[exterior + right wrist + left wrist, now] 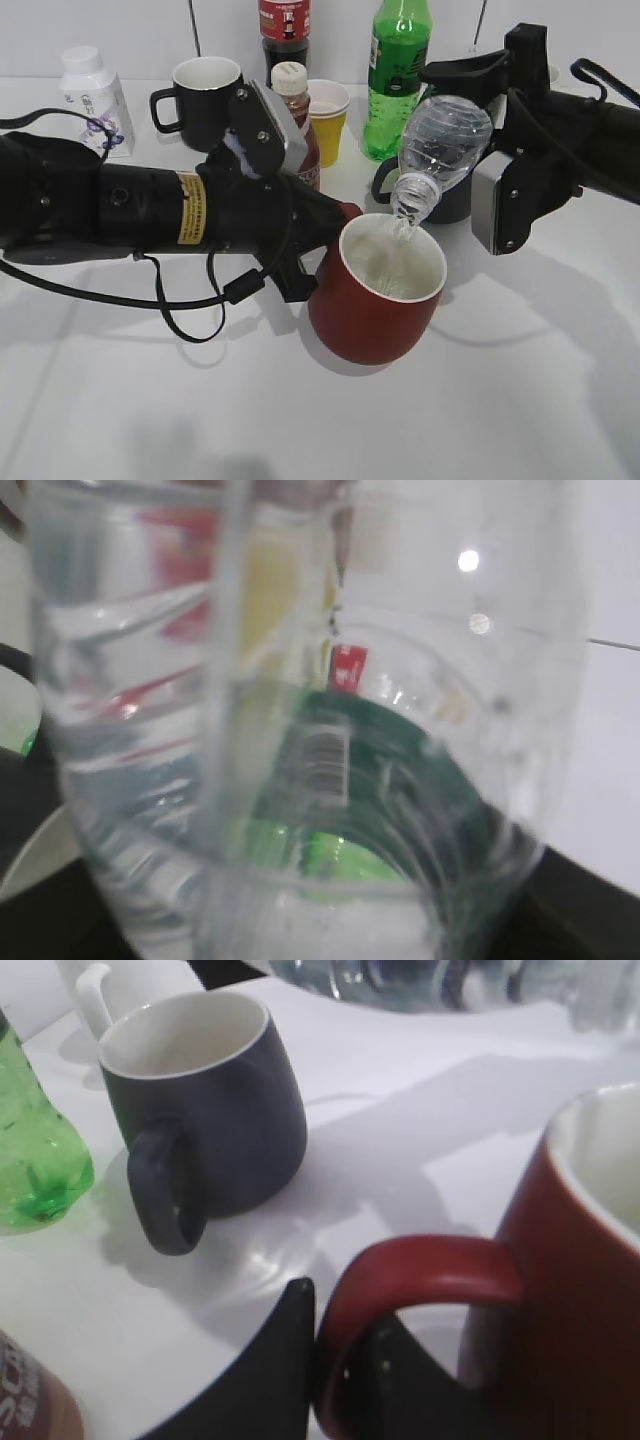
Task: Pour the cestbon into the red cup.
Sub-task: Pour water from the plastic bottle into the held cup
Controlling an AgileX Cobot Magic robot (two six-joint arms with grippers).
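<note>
While water runs from the tilted bottle into the red cup, the step in hand is the pour itself, and it goes best with the neck kept just above the middle of the white inside, the tilt raised slowly so the thin stream does not splash over the rim. The right gripper holds the bottle's body, jaws closed on it. The left gripper steadies the cup near the middle of the surface, its dark fingers closed at the curved handle; that hold should stay firm. The bottle is clear, ribbed, thin plastic with a dark green label, likely to flex under pressure. The cup is smooth, glossy ceramic, narrower at the base.
</note>
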